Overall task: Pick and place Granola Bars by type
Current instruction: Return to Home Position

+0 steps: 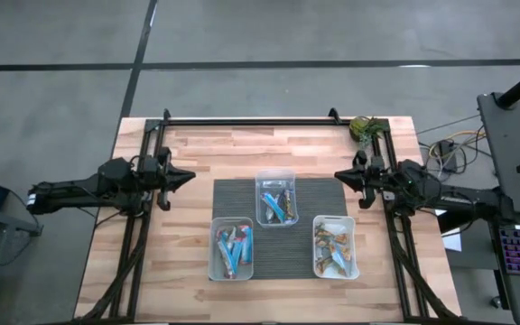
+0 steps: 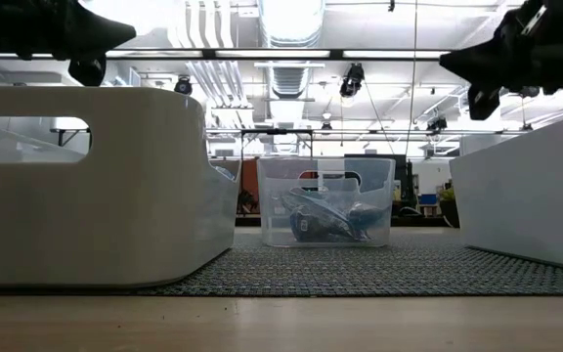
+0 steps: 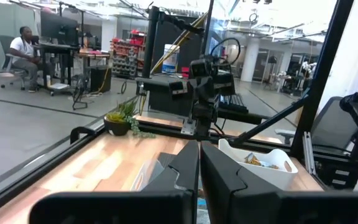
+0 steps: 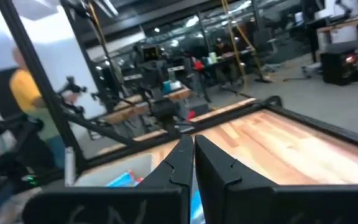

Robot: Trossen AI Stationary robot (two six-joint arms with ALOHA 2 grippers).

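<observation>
Both arms hang level over the table (image 1: 188, 135), one from each side, their tips facing each other across the dark mat (image 1: 242, 194) in the middle. The left gripper (image 1: 188, 177) is in the air beside the mat's left edge, its fingers (image 3: 182, 165) drawn together to a narrow slit and holding nothing. The right gripper (image 1: 339, 176) is just off the mat's right edge, fingers (image 4: 207, 158) likewise nearly closed and empty.

The Granola Bars (image 1: 276, 206) all lie in three tubs on the mat. The middle tub (image 1: 274, 174) stands at the mat's edge nearest the black rail (image 1: 251, 121) and holds blue and dark wrappers; from table height they show as a low heap (image 2: 321, 220) behind its clear wall (image 2: 277, 196). The left tub (image 1: 215, 269) sits at the mat's opposite left corner with blue and red bars (image 1: 233, 246) in it. The right tub (image 1: 317, 226) sits at the opposite right corner, partly over the mat's edge, with orange-tan bars (image 1: 334, 242). The three tubs stand apart from one another.

A small green plant (image 1: 364, 129) is at the table's railed right corner, well apart from the tubs. Beyond the table a person (image 3: 23, 46) sits at a desk, and another in a yellow top (image 4: 23, 87) shows blurred in the right wrist view
</observation>
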